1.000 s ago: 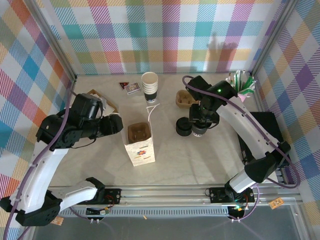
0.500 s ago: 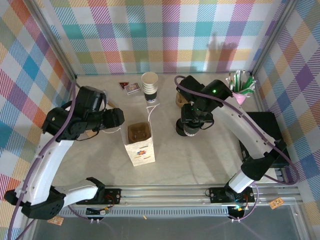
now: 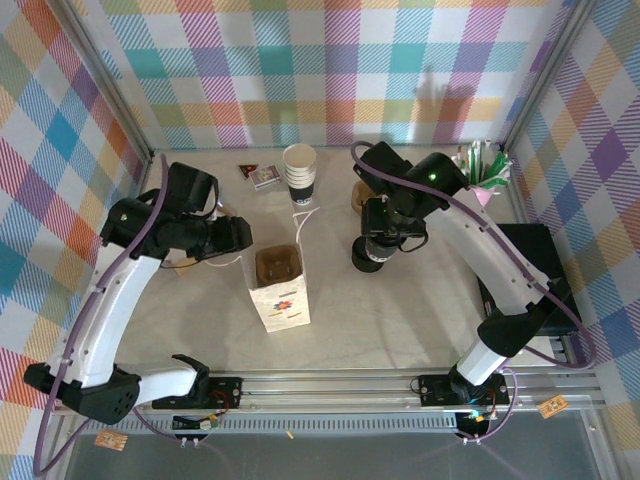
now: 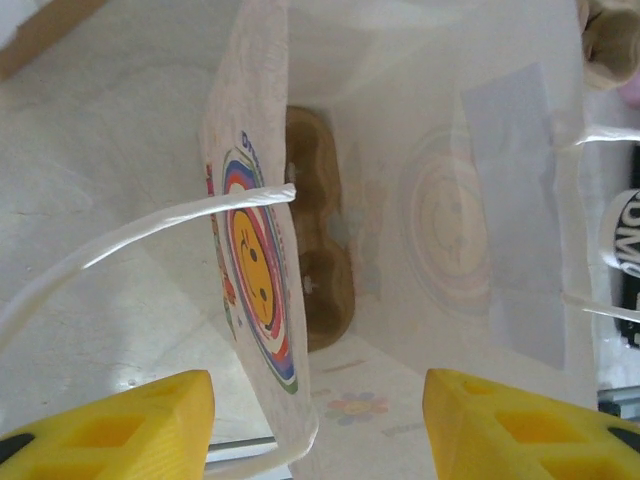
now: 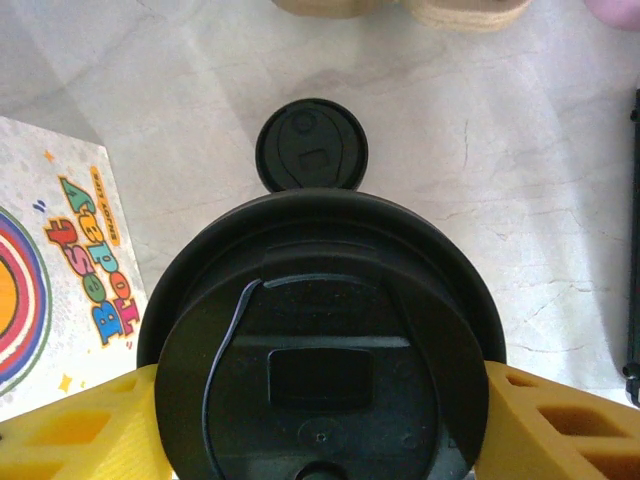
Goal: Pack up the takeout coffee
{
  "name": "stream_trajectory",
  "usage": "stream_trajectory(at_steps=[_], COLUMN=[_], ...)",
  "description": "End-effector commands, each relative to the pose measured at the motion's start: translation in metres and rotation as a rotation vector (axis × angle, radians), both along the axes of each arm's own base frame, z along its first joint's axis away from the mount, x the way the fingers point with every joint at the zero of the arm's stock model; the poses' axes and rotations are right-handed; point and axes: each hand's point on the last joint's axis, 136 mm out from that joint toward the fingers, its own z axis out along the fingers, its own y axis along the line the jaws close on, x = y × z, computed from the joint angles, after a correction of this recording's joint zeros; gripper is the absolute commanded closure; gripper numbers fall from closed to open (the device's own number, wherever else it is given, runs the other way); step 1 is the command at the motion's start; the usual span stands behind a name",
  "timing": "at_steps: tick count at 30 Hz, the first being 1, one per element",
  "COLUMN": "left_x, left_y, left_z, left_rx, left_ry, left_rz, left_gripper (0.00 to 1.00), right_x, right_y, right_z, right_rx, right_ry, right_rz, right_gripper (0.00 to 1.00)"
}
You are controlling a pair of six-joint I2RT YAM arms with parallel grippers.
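Note:
The takeout coffee (image 5: 320,340) fills the lower half of the right wrist view, its round black lid facing the camera. My right gripper (image 5: 320,420) is shut on it, a yellow finger (image 5: 75,425) pressed against each side. From above, that gripper (image 3: 388,235) hangs right of the white paper bag (image 3: 280,290). The bag stands open with a brown cup carrier (image 4: 320,270) on its floor. My left gripper (image 4: 320,420) is open at the bag's left side, with the bag's printed wall (image 4: 255,260) and white handle (image 4: 130,230) between its fingers (image 4: 110,420).
A squat stack of black lids (image 5: 311,147) sits on the table below the held cup. A stack of lidless cups (image 3: 300,170), a small box (image 3: 262,176), brown carriers (image 3: 368,197) and a holder of packets (image 3: 485,165) line the back.
My right gripper has shifted a little left and toward the back with the cup, over the lid stack. My left arm has swung back, its jaws narrowing slightly around the bag's left edge.

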Motion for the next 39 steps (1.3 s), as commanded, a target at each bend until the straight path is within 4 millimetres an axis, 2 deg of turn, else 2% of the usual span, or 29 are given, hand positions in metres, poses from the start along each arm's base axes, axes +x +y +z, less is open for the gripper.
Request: stream_trajectory(at_steps=[1,11,16,19,27,32,39], left_x=[-0.007,-0.006,-0.004,-0.002,0.001,0.010,0.025], left_y=[-0.006,0.002,0.006,0.011,0.016,-0.001,-0.006], left_z=[-0.018,-0.038,-0.040,-0.035,-0.014,-0.018,-0.021], left_rx=[-0.004,0.106,0.138,0.182,0.321,0.279,0.384], left_ry=[0.103,0.198,0.207,0.220,0.239,0.256,0.243], left_rz=[-0.046,-0.083,-0.082,-0.086,-0.147,-0.163,-0.178], left_gripper=[0.47,0.68,0.85,1.00,1.00,1.00,1.00], right_x=[0.000,0.007,0.010,0.013,0.020,0.022,0.023], right_y=[-0.004,0.004,0.007,0.012,0.026,0.040,0.053], right_z=[0.014,0.036,0.045,0.053,0.076,0.089,0.115], right_rx=[0.000,0.041,0.057,0.075,0.134,0.221,0.324], right_ry=[-0.033,-0.086,-0.114,-0.133,-0.194,-0.221,-0.278], right_rz=[0.002,0.036,0.053,0.072,0.132,0.158,0.177], right_gripper=[0.53,0.53,0.53,0.53,0.53,0.53,0.54])
